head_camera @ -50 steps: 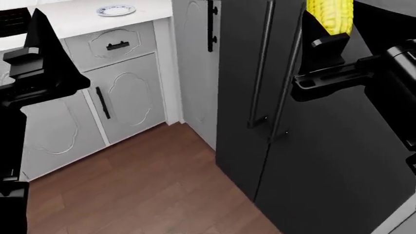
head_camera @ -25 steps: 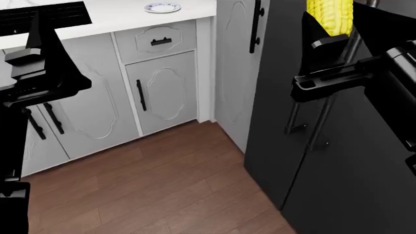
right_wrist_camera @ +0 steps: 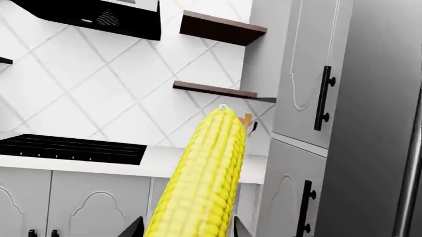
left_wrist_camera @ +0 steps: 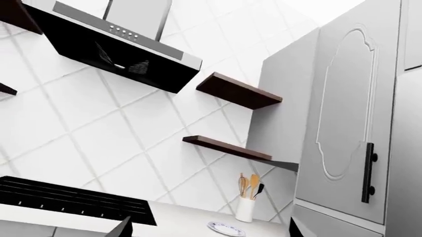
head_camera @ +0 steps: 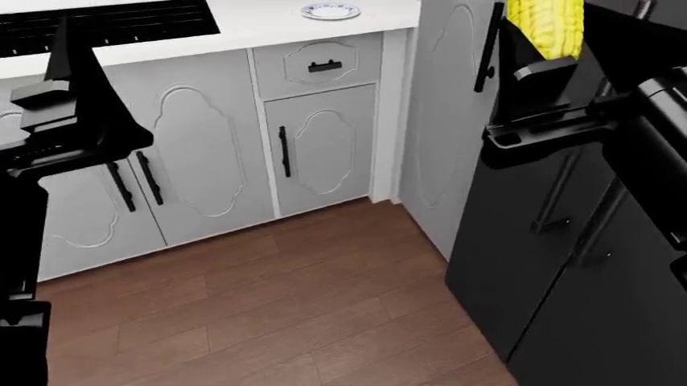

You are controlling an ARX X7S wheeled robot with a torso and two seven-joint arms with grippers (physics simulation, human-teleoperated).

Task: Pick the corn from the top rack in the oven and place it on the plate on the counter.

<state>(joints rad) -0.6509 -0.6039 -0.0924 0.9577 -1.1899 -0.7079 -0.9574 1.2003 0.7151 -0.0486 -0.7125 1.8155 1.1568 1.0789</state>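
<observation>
Two black robot arms frame a kitchen seen from above. The right tool (head_camera: 542,68) is clamped on the corn (head_camera: 545,26), a bright yellow cob held upright and high, likely so it clears the cabinets in transit. In the right wrist view the corn (right_wrist_camera: 201,177) rises between the tool's fingers, kernels in neat rows. The left tool (head_camera: 67,76) hangs over the grey cabinets; whether it is spread or closed cannot be told, and it carries nothing visible. The plate (head_camera: 330,10), white with a blue rim, sits far off on the white tabletop (head_camera: 269,24), just beside the tall grey cabinet (head_camera: 446,121) and well apart from the corn. A black stovetop (head_camera: 108,24) lies to its left. The robot seems mid-carry, with the placing not yet done.
</observation>
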